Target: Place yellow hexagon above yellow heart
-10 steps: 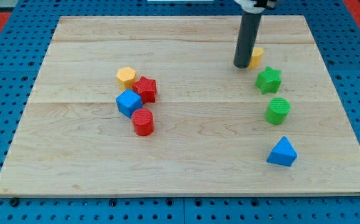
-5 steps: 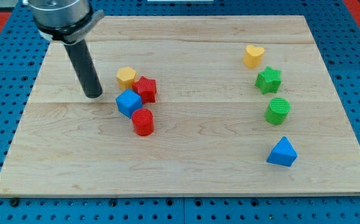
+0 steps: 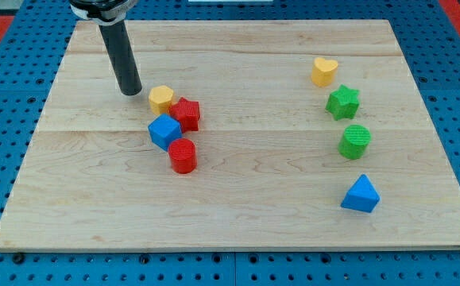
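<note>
The yellow hexagon (image 3: 161, 98) lies left of the board's middle, touching a red star (image 3: 187, 114) on its right. The yellow heart (image 3: 323, 71) lies at the upper right of the board, far from the hexagon. My tip (image 3: 130, 90) rests on the board just left of and slightly above the yellow hexagon, a small gap apart from it.
A blue cube (image 3: 164, 131) and a red cylinder (image 3: 183, 156) sit below the hexagon. Below the heart lie a green star (image 3: 343, 102), a green cylinder (image 3: 355, 141) and a blue triangle (image 3: 361, 195). The wooden board (image 3: 237, 222) lies on a blue pegboard.
My tip swept from beside the yellow heart across to the left of the blue cube, then moved up and right to the hexagon's upper left. No block has moved.
</note>
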Tool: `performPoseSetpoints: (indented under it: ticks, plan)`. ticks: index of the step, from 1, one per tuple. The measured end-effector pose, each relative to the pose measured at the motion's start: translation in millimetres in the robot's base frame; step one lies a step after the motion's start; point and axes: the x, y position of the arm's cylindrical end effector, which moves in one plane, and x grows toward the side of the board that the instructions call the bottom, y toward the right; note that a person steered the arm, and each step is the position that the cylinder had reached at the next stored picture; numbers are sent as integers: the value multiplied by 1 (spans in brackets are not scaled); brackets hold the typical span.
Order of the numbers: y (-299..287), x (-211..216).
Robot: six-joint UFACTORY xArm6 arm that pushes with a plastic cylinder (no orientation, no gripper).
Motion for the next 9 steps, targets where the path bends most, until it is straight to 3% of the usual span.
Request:
performPoseSetpoints:
  ticks: [1,2,3,4,6,7,8,9]
  plan:
    - [14,57]
    - [60,32]
    - [115,-25]
    - [133,-59]
    - [34,-18]
    - [-11,-29]
    - [52,-69]
    - [78,-82]
